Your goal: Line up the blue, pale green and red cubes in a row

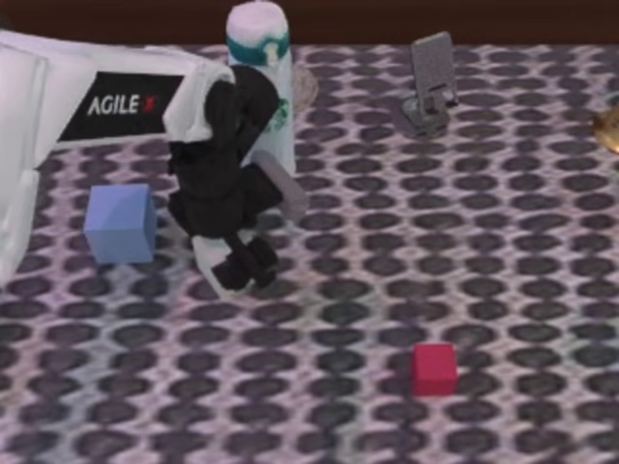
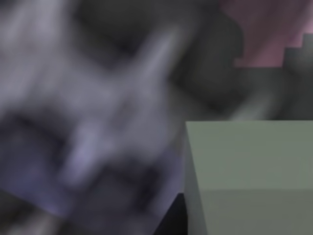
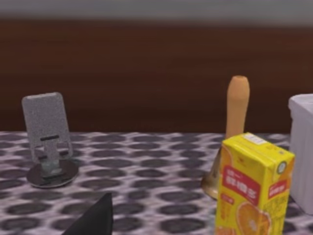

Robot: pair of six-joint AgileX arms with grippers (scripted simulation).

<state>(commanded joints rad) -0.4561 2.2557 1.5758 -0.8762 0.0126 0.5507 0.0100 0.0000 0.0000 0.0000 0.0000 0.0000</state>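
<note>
The blue cube (image 1: 119,222) rests on the patterned table at the left. Just right of it my left gripper (image 1: 242,263) points down, shut on the pale green cube (image 1: 207,259), which mostly hides beneath the black wrist. In the left wrist view the pale green cube (image 2: 249,176) fills the near corner, with a dark finger (image 2: 172,218) against its side. The small red cube (image 1: 434,368) sits alone toward the front right. My right arm is outside the top view; only a dark part of my right gripper (image 3: 95,218) shows in its wrist view.
A white bottle (image 1: 259,39) with a teal band stands at the back behind the left arm. A grey phone stand (image 1: 430,82) and a brass bell (image 1: 609,126) stand at the back right. A yellow juice carton (image 3: 254,188) and a white container (image 3: 303,147) stand near the right gripper.
</note>
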